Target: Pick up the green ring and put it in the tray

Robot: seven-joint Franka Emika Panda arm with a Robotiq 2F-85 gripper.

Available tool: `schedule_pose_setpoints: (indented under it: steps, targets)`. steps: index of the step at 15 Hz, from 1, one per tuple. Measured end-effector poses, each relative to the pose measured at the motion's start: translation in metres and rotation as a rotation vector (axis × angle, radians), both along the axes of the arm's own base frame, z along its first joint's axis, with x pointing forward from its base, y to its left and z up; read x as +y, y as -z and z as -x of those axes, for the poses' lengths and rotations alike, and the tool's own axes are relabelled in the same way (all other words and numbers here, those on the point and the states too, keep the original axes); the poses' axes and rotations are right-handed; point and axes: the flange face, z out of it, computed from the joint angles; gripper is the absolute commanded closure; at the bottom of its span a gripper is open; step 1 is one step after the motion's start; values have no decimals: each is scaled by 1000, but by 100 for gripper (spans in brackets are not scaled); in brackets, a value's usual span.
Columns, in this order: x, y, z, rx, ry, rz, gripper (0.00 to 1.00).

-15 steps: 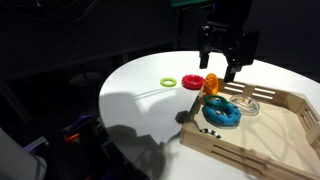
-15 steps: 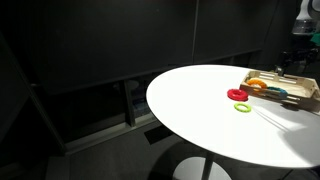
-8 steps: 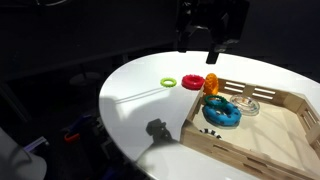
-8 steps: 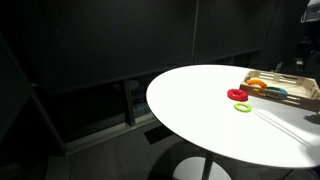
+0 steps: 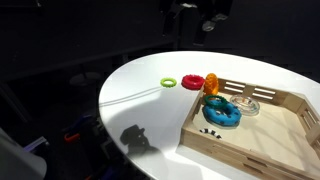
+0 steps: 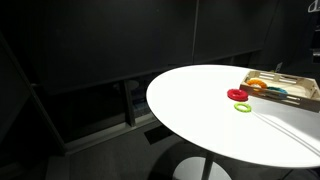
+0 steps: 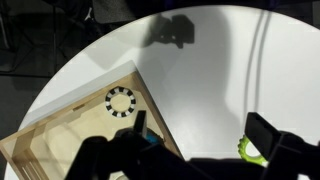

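The light-wood tray [image 5: 262,148] sits on the white round table and shows in the wrist view [image 7: 60,140] and in an exterior view [image 6: 296,92]. A green ring [image 5: 216,101] lies flat inside it. My gripper [image 5: 205,10] is high above the table, mostly cut off by the frame's top edge. In the wrist view its fingers [image 7: 200,125] are spread apart with nothing between them.
The tray also holds a blue ring [image 5: 222,113] and a black-and-white ring [image 7: 120,101]. An orange ring [image 5: 212,84] leans at its corner. A red ring [image 5: 192,81] and a yellow-green ring [image 5: 168,82] lie on the table [image 5: 140,100].
The gripper has risen from just above the tray's corner to the top of the frame. Its shadow has slid across the table. The rings have not moved.
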Motion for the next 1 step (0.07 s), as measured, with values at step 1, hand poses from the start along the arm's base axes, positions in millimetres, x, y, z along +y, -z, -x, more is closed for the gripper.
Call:
schedule_pose_setpoints:
  steps: [1]
  targets:
    - [0,-1,0,-1,-3,-1,0]
